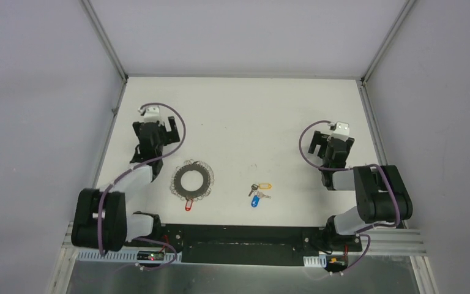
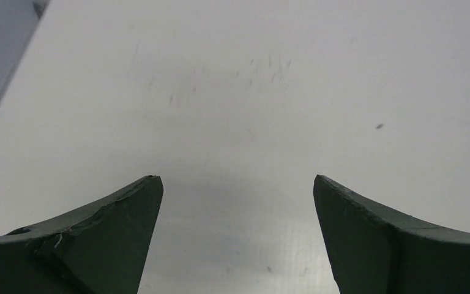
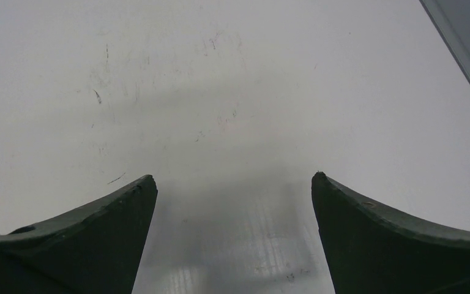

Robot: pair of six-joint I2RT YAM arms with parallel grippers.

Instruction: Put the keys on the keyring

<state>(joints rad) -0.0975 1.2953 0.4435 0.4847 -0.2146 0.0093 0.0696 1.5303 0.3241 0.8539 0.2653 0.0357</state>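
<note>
Two small silver keys lie together on the white table in the top view, one with a yellow tag [image 1: 264, 184] and one with a blue tag [image 1: 255, 200]. Left of them rests the dark round keyring [image 1: 191, 180], with a red-tagged key [image 1: 188, 205] at its near edge. My left gripper [image 1: 162, 121] is far back on the left, open and holding nothing. My right gripper [image 1: 319, 141] is back on the right, also open and holding nothing. Both wrist views show only bare table between spread fingers [image 2: 125, 214] [image 3: 355, 214].
Grey walls and metal frame posts [image 1: 107, 46] bound the table on the left, back and right. The arm bases and a black mounting bar [image 1: 245, 236] run along the near edge. A small mark [image 1: 253, 165] sits on the table behind the keys.
</note>
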